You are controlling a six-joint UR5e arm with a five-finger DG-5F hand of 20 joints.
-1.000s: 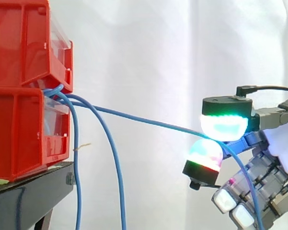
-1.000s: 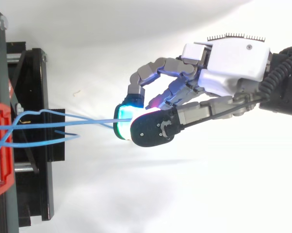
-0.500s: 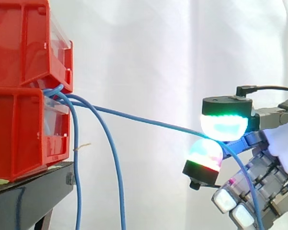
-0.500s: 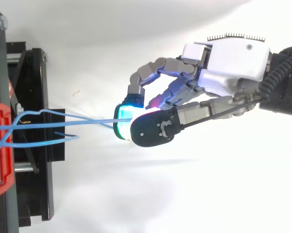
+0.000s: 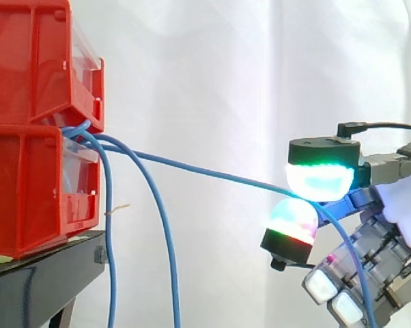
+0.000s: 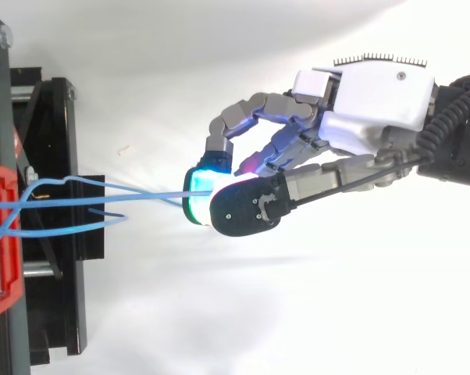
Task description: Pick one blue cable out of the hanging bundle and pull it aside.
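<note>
Blue and thin, a single plastic-sheathed cable (image 5: 212,173) runs in a near-straight line from the stacked red plastic bins (image 5: 28,184) to the robot's white-and-grey hand (image 6: 364,98). The hand has it pinched between two glowing fingertips (image 5: 318,181), one pad above and one below. The line's tautness suggests the pinch is there to draw this strand clear of its neighbours, out to the side of the stand, and the task looks largely accomplished. Beyond the pinch, the cable's free end drops past the bent fingers toward the lower edge of the side view.

Two other blue cables (image 5: 110,239) of the bundle hang slack from the gap between the bins. They loop down in front of the black metal stand (image 5: 48,273), well apart from the hand. All three leave the bins at the same spot, where they cross one another, so a harder pull could drag the others along or tug a bin. Behind everything hangs a white fabric curtain (image 5: 212,68). Nothing stands between hand and bins but the stretched cable itself.
</note>
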